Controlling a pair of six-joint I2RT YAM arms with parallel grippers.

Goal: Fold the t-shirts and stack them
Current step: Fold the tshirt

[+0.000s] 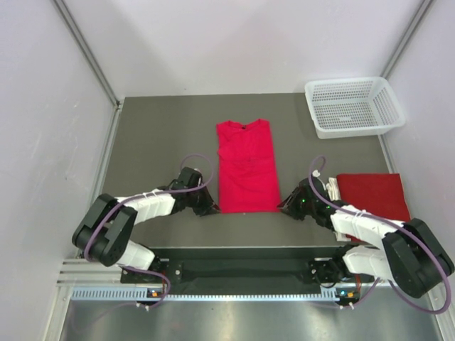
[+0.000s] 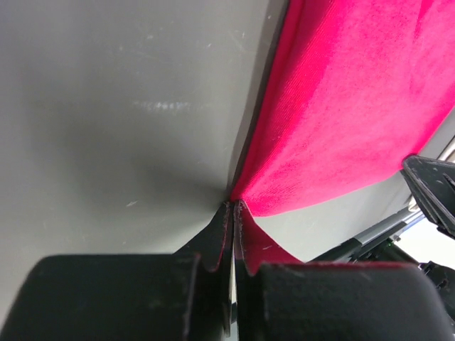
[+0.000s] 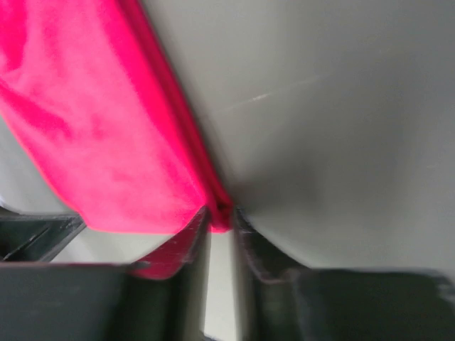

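A bright red t-shirt (image 1: 246, 167) lies flat on the grey table, folded into a long narrow strip with its neck at the far end. My left gripper (image 1: 213, 208) is at its near left corner and is shut on the hem there, as the left wrist view shows (image 2: 233, 206). My right gripper (image 1: 283, 206) is at the near right corner, its jaws pinching the red hem (image 3: 220, 212). The cloth (image 2: 348, 99) stretches away from both grippers (image 3: 106, 135). A second, darker red folded t-shirt (image 1: 371, 193) lies on the right of the table.
A white mesh basket (image 1: 354, 106) stands at the far right corner. White walls close in the table on the left, right and back. A small white object (image 1: 333, 186) lies beside the folded shirt.
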